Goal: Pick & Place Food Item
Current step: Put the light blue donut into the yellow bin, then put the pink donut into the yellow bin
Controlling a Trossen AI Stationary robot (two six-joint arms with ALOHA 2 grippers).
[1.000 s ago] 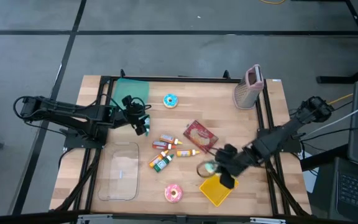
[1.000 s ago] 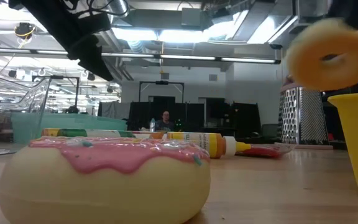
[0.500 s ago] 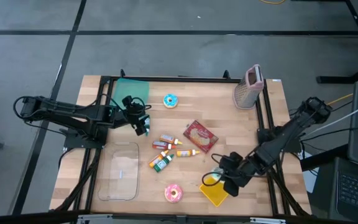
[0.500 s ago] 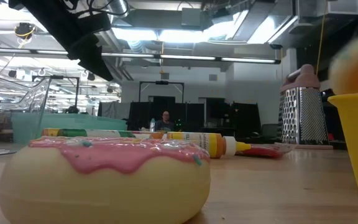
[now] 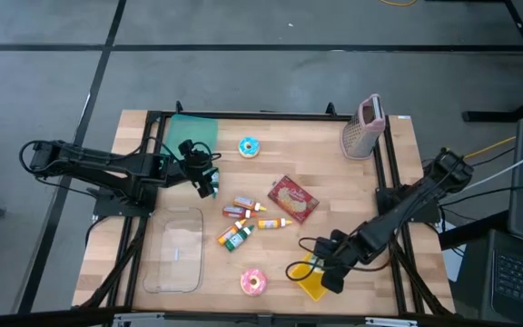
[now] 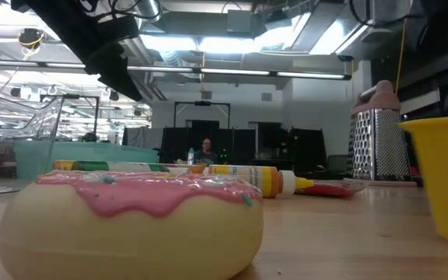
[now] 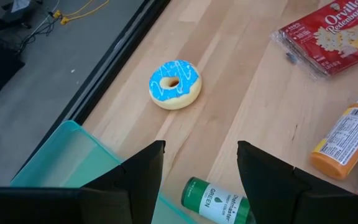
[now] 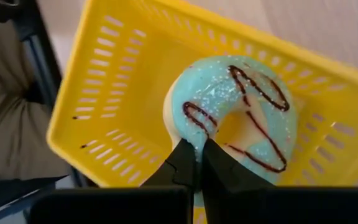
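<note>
Wooden butcher-block table [image 5: 334,182] on a grey shop floor, pretty cluttered. So the right gripper [image 8: 197,163] has its two fingers pinched tight on the rim of a mint-frosted donut with chocolate drizzle [image 8: 241,115], and it's got that donut down inside the yellow slotted basket [image 8: 110,81]; from overhead the same gripper [image 5: 320,268] sits right over the basket [image 5: 314,283] at the table's near edge. Just beside the basket, toward the other arm, there's a pink-frosted donut [image 5: 253,282] lying flat, which fills most of the low camera's shot [image 6: 131,214]. Farther out from the gripper, toward the middle of the table, is a red popcorn packet [image 5: 292,199] and a little scatter of small bottles [image 5: 243,222], then a clear plastic tray [image 5: 176,250] beyond those. Way across on the far side stands a metal box grater [image 5: 363,127], and there's a blue-frosted donut [image 5: 249,146] too. The left gripper [image 7: 201,171] just hangs above the table with its fingers about half open and nothing in them, next to a teal bin [image 5: 192,129], with the blue donut [image 7: 174,83] straight ahead of it and a green bottle [image 7: 219,200] just below its fingers.
</note>
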